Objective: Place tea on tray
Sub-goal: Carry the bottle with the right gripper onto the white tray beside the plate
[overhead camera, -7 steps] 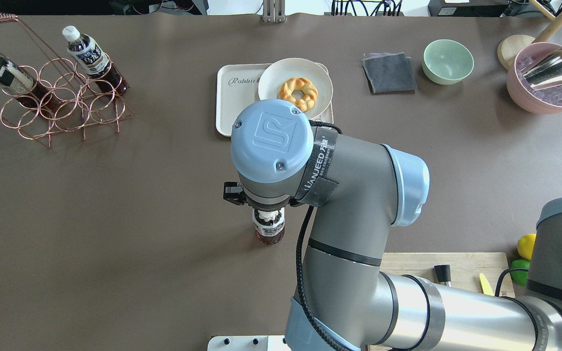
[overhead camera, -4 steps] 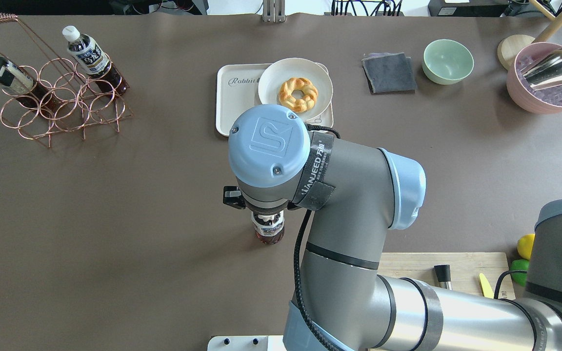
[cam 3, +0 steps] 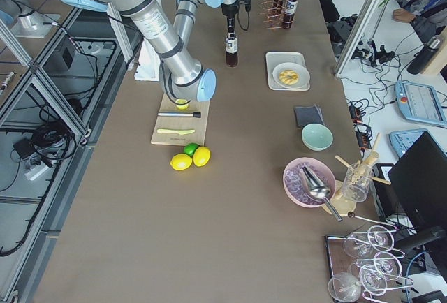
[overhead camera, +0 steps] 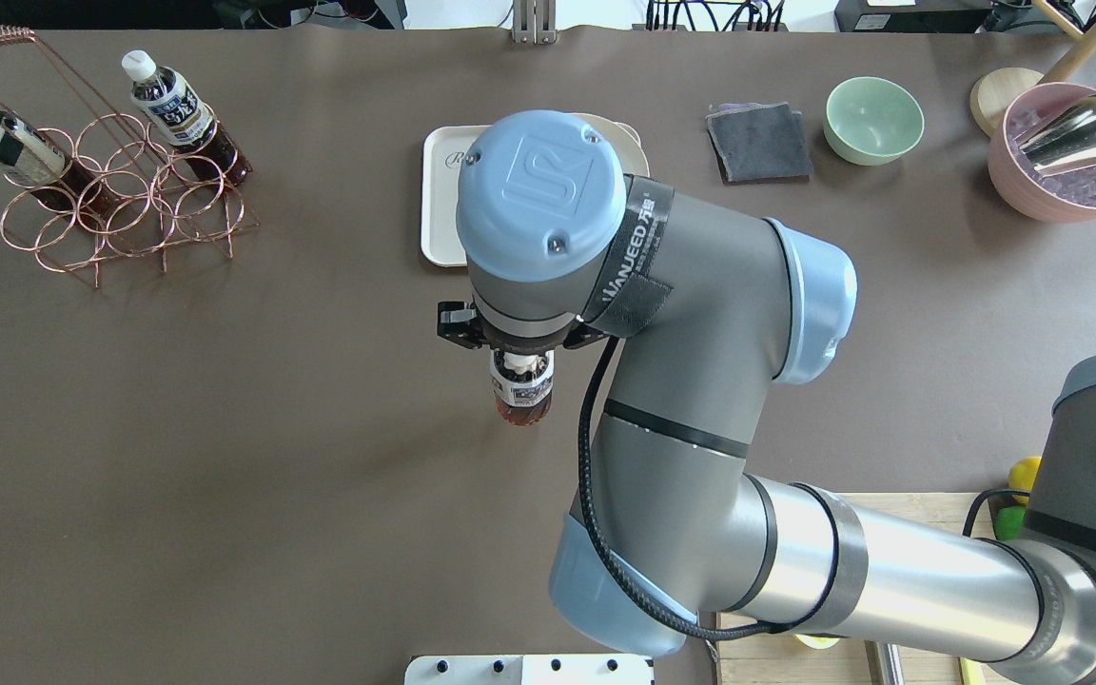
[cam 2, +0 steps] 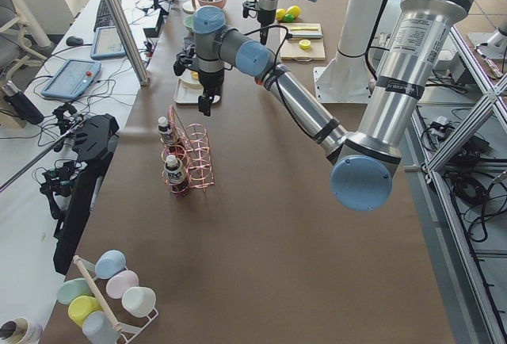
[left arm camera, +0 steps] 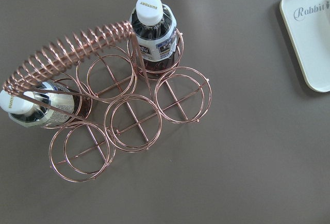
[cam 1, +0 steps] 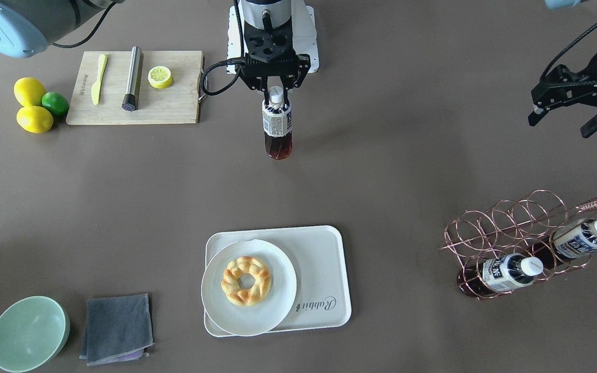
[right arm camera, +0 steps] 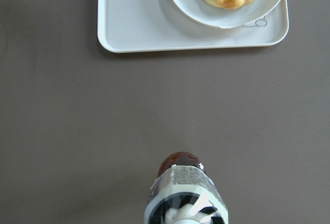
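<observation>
My right gripper is clamped on the cap of the tea, held upright mid-table. The tray lies straight ahead, farther out, its bare strip left of the plate

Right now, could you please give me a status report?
Right gripper shut on tea, short of tray. Left gripper open, empty. Plate with doughnut covers half the tray; other half bare.

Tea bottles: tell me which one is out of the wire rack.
The upright tea bottle gripped at its cap by the right hand; the other two sit in the copper wire rack.
</observation>
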Controlling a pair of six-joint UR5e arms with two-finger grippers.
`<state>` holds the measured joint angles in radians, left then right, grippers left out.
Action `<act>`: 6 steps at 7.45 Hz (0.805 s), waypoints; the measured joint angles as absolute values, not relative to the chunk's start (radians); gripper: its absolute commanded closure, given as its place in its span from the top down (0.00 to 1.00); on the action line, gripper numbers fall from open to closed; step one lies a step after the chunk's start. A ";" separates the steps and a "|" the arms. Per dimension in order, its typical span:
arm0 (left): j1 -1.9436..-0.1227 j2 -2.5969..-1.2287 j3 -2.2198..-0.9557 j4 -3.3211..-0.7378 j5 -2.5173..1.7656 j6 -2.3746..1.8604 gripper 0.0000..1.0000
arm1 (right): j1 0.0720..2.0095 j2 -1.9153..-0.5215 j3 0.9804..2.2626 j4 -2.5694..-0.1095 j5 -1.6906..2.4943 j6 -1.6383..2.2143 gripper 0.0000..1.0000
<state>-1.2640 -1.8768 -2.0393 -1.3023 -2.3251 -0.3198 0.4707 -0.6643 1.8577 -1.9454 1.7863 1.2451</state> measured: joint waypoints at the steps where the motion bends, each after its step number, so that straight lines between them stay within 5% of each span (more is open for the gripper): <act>1: -1.280 -1.874 -2.048 -1.302 -2.325 -0.318 0.97 | 0.511 -0.641 1.828 -1.942 1.796 1.215 0.00; 3: -1.342 -1.815 -2.099 -1.301 -2.325 -0.308 0.97 | 0.614 -0.507 1.633 -1.902 1.847 1.185 0.00; 6: -1.490 -1.638 -2.147 -1.315 -2.325 -0.184 0.97 | 0.759 -0.291 1.179 -1.676 1.972 1.128 0.00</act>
<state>-1.4902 -1.6379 -2.1474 -1.3145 -2.3253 -0.1838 0.7587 -0.2912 1.1788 -1.6763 1.9718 1.1282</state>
